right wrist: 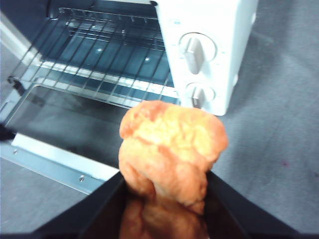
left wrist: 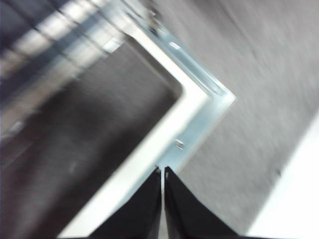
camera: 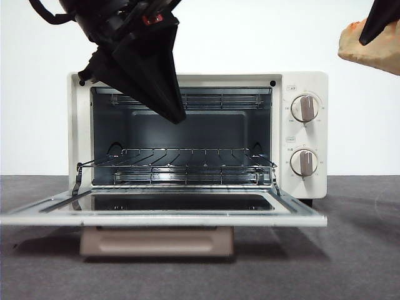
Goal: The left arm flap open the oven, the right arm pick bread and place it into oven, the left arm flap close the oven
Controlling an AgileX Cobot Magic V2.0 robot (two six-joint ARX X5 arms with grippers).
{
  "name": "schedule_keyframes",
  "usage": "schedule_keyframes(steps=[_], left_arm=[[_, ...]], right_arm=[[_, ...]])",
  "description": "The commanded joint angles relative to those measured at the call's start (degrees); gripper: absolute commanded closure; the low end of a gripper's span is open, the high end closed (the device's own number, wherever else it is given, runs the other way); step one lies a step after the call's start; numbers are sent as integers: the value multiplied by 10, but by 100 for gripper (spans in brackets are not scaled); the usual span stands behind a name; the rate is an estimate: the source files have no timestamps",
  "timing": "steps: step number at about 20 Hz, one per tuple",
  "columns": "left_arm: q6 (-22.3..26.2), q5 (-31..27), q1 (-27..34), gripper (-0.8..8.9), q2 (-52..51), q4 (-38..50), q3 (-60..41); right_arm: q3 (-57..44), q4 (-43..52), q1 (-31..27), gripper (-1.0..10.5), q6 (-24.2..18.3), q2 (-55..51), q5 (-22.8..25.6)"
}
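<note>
The cream-white oven (camera: 304, 87) stands in the middle with its door (camera: 162, 219) flapped down flat and its wire rack (camera: 181, 164) bare. It also shows in the right wrist view (right wrist: 219, 30). My left gripper (camera: 175, 115) hangs in front of the oven's upper opening, jaws shut and empty; its wrist view shows the door's corner (left wrist: 199, 107) below it. My right gripper (camera: 375, 28) is at the top right, high above the table, shut on the golden-orange bread (camera: 369, 53). The bread (right wrist: 169, 149) fills the space between the jaws in the right wrist view.
The oven's two round knobs (camera: 304, 108) are on its right panel. The beige-brown handle (camera: 156, 242) hangs below the open door near the front. Dark grey table surface (camera: 362, 250) lies around the oven, with a white wall behind.
</note>
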Motion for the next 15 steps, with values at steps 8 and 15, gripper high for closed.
schedule_keyframes(steps=[8, 15], left_arm=[[-25, -3, 114, 797, -188, 23, -62], [-58, -18, 216, 797, -449, 37, -200]], right_arm=[[11, 7, 3, 747, -4, 3, -4], [11, 10, 3, 747, -4, 15, -15]])
